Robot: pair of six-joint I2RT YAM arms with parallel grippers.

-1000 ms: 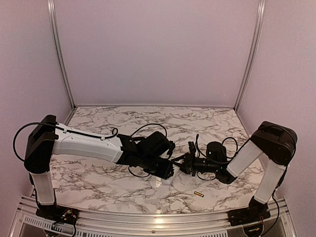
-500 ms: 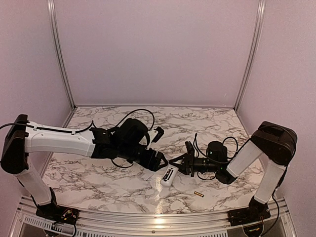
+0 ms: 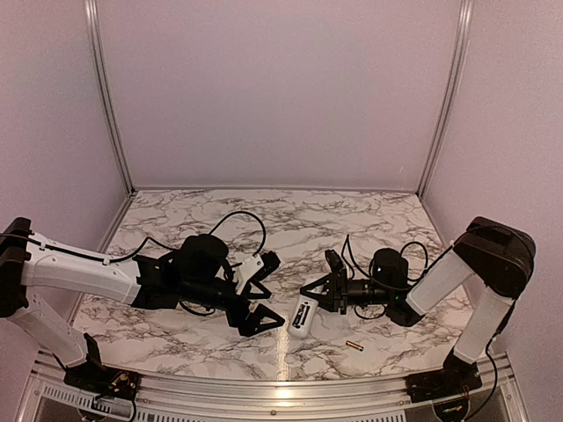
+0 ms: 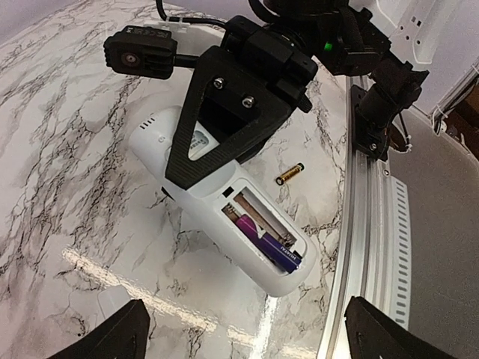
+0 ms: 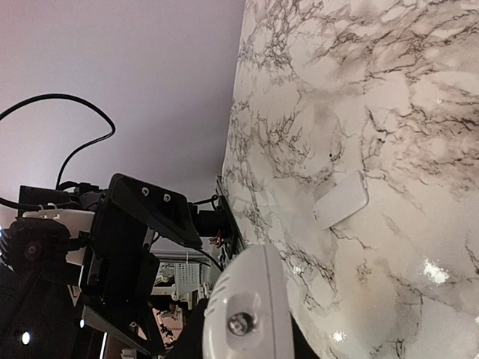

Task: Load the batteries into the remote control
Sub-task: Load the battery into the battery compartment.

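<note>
From above, the remote control (image 3: 302,317) is held above the marble table (image 3: 352,220) near its front edge, between the two arms and angled toward the right one. The left gripper (image 3: 271,292) sits just to its left, its two fingers spread wide with nothing between them. The right gripper (image 3: 310,294) meets the remote control's far end, rolled on its side. The gold battery (image 3: 354,346) lies alone on the table, to the right of the remote control and closer to the front edge. In the left wrist view, the remote control is back-up with its compartment uncovered. The dark blue battery (image 4: 269,243) fills one slot, and the slot beside it is bare. One black finger (image 4: 224,120) of the right gripper lies flat across the remote control's back. The other finger is hidden underneath, so the gripper appears clamped on it. The left gripper's own fingertips (image 4: 105,340) show only at the bottom corners, far apart. In the right wrist view, the rounded white end of the remote control fills the bottom centre, close to the lens. A small flat white piece (image 5: 340,200) lies by itself on the marble beyond it.
</note>
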